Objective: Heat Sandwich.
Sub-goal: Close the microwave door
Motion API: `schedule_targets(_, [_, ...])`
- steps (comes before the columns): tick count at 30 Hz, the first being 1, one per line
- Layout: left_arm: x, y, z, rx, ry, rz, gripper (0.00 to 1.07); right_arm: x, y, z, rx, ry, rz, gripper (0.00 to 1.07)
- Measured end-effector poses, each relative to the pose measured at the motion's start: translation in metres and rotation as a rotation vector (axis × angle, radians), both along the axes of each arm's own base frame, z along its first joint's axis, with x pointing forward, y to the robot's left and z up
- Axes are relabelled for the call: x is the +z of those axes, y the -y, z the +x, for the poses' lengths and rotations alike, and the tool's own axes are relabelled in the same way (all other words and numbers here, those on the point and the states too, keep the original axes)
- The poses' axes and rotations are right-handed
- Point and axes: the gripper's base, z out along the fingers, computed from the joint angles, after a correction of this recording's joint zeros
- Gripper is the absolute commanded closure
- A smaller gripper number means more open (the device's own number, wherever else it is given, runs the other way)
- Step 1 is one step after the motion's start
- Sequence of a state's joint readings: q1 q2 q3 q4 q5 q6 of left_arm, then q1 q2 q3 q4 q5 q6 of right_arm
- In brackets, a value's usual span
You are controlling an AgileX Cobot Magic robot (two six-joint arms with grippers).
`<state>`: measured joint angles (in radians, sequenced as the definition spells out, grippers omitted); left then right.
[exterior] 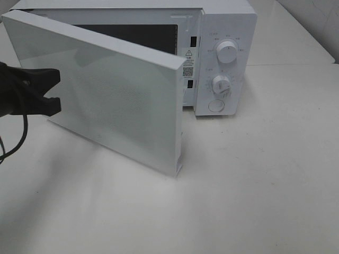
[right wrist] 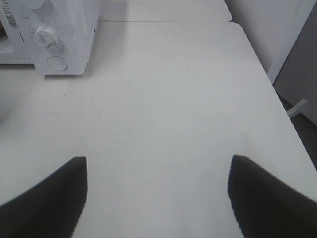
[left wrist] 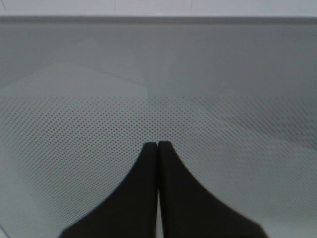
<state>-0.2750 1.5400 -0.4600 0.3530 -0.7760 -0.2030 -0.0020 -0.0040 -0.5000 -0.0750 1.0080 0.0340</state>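
Note:
The white microwave (exterior: pixel 222 58) stands at the back of the table, and its door (exterior: pixel 116 90) is swung partly open toward the front. The sandwich is hidden from every view. My left gripper (exterior: pixel 57 91) is shut with nothing between its fingers, and its tips (left wrist: pixel 157 145) sit against or just short of the door's dotted outer face (left wrist: pixel 158 74). Only a dark strip of the oven cavity (exterior: pixel 132 34) shows above the door. My right gripper (right wrist: pixel 158 158) is open and empty above bare table, right of the microwave (right wrist: pixel 74 39). It is outside the high view.
Two knobs (exterior: pixel 228 51) (exterior: pixel 221 84) and a round button (exterior: pixel 216 105) sit on the microwave's right panel. The white table (exterior: pixel 254 180) stretches in front and to the right. Its right edge (right wrist: pixel 277 94) drops off beside a wall.

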Motion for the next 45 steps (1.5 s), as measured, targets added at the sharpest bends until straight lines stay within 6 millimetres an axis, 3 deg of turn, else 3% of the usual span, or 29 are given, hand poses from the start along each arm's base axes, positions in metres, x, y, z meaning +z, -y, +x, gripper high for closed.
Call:
schedule_targets(12, [0.022, 0.043, 0.016, 0.047, 0.033, 0.031, 1.07, 0.0, 0.0, 0.0, 0.0, 0.0, 0.0, 0.31])
schedule_targets(32, [0.004, 0.129, 0.031, -0.064, 0.003, 0.033, 1.07, 0.0, 0.0, 0.0, 0.0, 0.0, 0.0, 0.31])
schedule_targets(45, [0.002, 0.152, 0.057, -0.035, -0.005, -0.012, 1.07, 0.0, 0.0, 0.0, 0.0, 0.0, 0.0, 0.31])
